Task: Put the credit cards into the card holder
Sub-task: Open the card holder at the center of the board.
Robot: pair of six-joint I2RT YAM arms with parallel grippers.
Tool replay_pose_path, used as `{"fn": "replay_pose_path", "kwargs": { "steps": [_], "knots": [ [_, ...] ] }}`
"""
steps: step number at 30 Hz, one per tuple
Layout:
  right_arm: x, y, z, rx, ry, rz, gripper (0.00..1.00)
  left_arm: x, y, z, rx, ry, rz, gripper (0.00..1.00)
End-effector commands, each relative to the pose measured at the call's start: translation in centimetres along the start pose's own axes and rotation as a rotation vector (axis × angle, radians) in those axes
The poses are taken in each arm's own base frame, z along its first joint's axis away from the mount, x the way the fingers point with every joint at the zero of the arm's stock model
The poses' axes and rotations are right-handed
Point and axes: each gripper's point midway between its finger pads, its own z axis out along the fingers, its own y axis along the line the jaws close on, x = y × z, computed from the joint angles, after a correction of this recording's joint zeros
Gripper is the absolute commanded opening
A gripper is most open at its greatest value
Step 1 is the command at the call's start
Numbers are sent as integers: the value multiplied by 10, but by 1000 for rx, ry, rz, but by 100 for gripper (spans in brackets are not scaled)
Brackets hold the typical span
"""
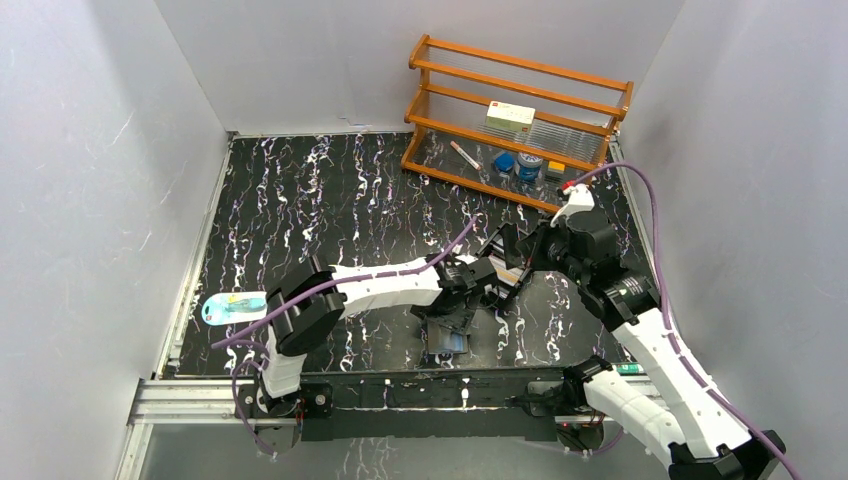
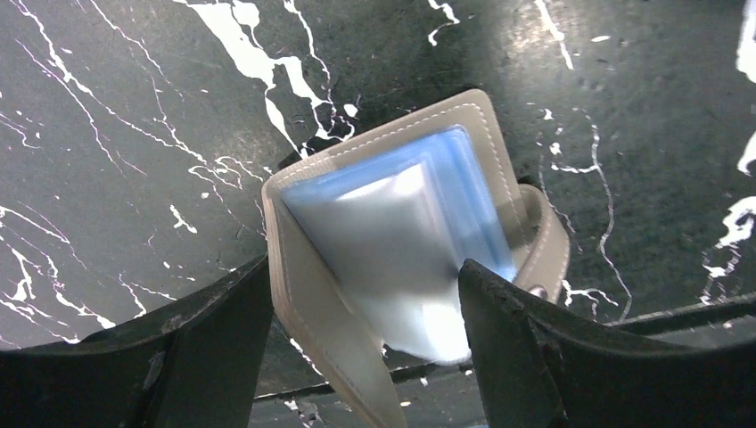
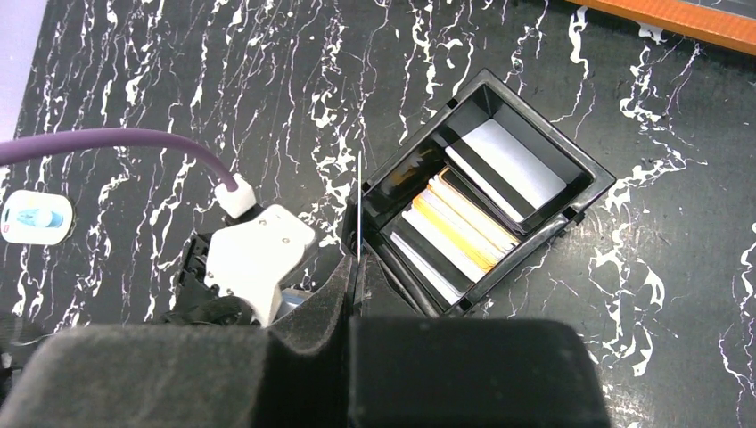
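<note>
The left gripper (image 2: 365, 276) spread astride the card holder (image 2: 392, 205); right gripper (image 3: 357, 272) clamped, seemingly on an edge-on credit card (image 3: 359, 196).

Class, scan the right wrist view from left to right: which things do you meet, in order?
Blue-and-white packet → left arm's white wrist → black tray holding the credit cards.

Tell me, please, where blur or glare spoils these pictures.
Left wrist: holder sleeves blurred, glaring white; table sharp. Right wrist: near foreground a dark blur, cards and tray crisp. Top external: soft overall, small things indistinct.
</note>
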Motion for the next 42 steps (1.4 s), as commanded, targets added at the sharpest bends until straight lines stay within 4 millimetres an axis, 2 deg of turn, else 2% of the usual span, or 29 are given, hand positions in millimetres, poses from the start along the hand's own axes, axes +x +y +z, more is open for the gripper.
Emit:
{"fn": "replay_pose_path", "kwargs": {
  "steps": [1, 8, 10, 12, 16, 18, 20, 23, 27, 32, 39, 42],
  "knots": [
    [-9, 3, -9, -17, -40, 6, 0, -5, 6, -7, -58, -27, -22, 73],
    [-3, 1, -8, -14, -25, 8, 0, -1, 0, 6, -46, -13, -17, 74],
    [0, 2, -7, -20, -13, 7, 0, -1, 0, 6, -40, -12, -15, 71],
    [2, 5, -7, -35, 1, 11, 0, -3, 0, 4, -39, -23, -17, 63],
    [13, 20, -5, -113, 48, 75, 0, -9, 3, -9, -23, -69, -42, 39],
    [25, 30, -2, -170, 96, 128, 0, -10, 3, -15, 2, -89, -63, 30],
    [41, 39, 1, -221, 159, 192, 0, -8, 6, -18, 14, -102, -87, 26],
    [63, 42, 4, -243, 225, 245, 0, -4, 10, -20, 49, -114, -128, 25],
    [78, 43, 3, -234, 251, 271, 0, -2, 11, -25, 162, -137, -214, 28],
    [103, 56, 4, -269, 327, 313, 0, -12, 12, -40, 341, -201, -351, 29],
    [149, 81, 12, -292, 415, 308, 0, -6, 29, -34, 408, -194, -431, 17],
    [169, 75, 15, -220, 466, 274, 0, -4, 34, -35, 405, -195, -426, 18]
  ]
}}
